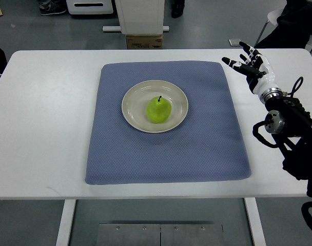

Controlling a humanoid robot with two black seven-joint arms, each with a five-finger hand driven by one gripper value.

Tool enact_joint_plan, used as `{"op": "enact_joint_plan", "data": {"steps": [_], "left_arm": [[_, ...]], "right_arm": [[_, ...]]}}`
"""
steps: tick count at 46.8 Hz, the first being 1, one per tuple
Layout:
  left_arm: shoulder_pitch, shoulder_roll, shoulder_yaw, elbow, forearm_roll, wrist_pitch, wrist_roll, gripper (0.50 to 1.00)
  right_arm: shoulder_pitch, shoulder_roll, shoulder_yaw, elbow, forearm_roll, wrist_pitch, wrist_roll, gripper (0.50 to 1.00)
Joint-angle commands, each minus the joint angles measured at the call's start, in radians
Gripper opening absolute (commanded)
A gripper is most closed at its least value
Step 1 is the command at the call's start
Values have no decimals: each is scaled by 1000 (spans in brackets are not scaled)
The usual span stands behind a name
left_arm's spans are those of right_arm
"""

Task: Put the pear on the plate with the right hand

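Note:
A green pear (159, 109) with a dark stem sits upright in the middle of a cream plate (132, 109). The plate rests at the centre of a blue-grey mat (207, 138). My right hand (247, 62) hovers over the white table at the far right, well away from the plate, with its fingers spread and nothing in them. Its black forearm runs down to the picture's right edge. The left arm does not show.
The white table (43, 128) extends beyond the mat on all sides. Behind the table stand a white pedestal (140, 15) with a cardboard box (144, 41), and a person's shoes (52, 7) at the top left.

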Motion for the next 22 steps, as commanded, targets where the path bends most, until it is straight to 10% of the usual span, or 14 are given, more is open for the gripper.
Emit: {"op": "enact_joint_plan", "data": {"steps": [1, 22], "left_arm": [[0, 0, 0, 0, 0, 0, 0, 1000], [0, 0, 0, 0, 0, 0, -1, 1000]], "right_arm": [[-14, 11, 48, 19, -3, -1, -10, 1000], [-90, 91, 226, 36, -2, 1, 85, 1000]]}}
